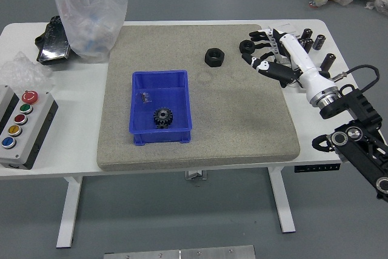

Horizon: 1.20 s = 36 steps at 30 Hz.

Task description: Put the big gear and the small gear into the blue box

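The blue box [134, 104] sits on the beige mat [242, 131], nearer its left edge than its right, with a dark toothed gear [162, 117] and a small metallic piece [145, 97] (too tiny to make out properly) inside. Over the mat's far right corner, the right hand [291, 59] has its fingers spread, holding nothing; a black hex nut [214, 57] lies near the mat's far edge.

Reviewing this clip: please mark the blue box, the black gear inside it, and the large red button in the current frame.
Blue box [167, 85]: head view, bare inner floor.
Black gear [162, 116]: head view, middle of its upper face.
Large red button [30, 96]: head view, domed top.
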Each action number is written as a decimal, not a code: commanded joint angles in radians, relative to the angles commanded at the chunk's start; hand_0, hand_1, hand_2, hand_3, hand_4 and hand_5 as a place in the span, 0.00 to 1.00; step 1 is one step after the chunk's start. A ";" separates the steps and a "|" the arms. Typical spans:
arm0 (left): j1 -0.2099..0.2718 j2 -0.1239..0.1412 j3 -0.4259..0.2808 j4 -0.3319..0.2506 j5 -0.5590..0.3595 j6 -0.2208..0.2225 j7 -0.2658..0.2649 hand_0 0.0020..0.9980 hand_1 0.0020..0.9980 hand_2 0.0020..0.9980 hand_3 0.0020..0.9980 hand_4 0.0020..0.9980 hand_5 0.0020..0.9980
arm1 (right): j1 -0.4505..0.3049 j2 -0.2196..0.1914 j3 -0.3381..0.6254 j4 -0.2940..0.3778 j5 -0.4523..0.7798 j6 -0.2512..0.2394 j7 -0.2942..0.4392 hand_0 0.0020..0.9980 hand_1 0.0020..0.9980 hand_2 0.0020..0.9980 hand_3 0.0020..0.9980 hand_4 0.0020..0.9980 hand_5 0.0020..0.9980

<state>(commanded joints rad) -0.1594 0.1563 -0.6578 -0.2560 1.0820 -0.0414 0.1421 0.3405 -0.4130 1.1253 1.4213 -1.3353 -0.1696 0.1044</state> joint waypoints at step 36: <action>-0.003 0.013 -0.027 0.001 0.029 -0.005 0.008 0.67 0.64 0.62 0.67 0.75 0.40 | -0.159 0.006 0.285 0.009 0.262 0.049 0.092 0.62 0.68 0.72 0.70 0.86 0.56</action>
<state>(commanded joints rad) -0.1628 0.1691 -0.6846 -0.2555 1.1106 -0.0463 0.1501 0.1816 -0.4066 1.4103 1.4303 -1.0737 -0.1209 0.1961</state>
